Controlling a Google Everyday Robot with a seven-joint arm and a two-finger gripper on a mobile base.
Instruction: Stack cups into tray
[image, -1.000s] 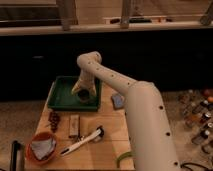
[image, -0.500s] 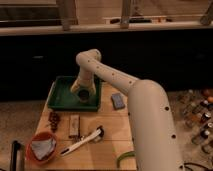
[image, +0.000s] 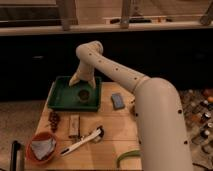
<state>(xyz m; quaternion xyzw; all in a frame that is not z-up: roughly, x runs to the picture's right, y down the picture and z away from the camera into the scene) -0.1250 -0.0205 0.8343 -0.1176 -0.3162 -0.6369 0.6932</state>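
Green tray (image: 59, 98) sits at the table's (image: 112, 132) far left; an olive cup (image: 83, 93) stands inside it. Just above, the gripper (image: 80, 85) hovers, fingers spread apart, holding nothing.

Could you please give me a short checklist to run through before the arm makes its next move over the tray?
1. Tool position: the tool is over the green tray, near its back half. Ok.
2. Tool empty and open: it stands most of the way open, with no cup seen in it. Ok.
3. Cup in tray: one olive-green cup sits upright inside the tray, just below the tool. Ok.
4. Second cup: a cream-white cup is not seen anywhere. Cannot tell.
5. Tray seated: it lies flat on the wooden table, at the back left corner. Ok.
6. Nearby clutter: the blue-grey pad lies apart from the tray, to its right. Ok.
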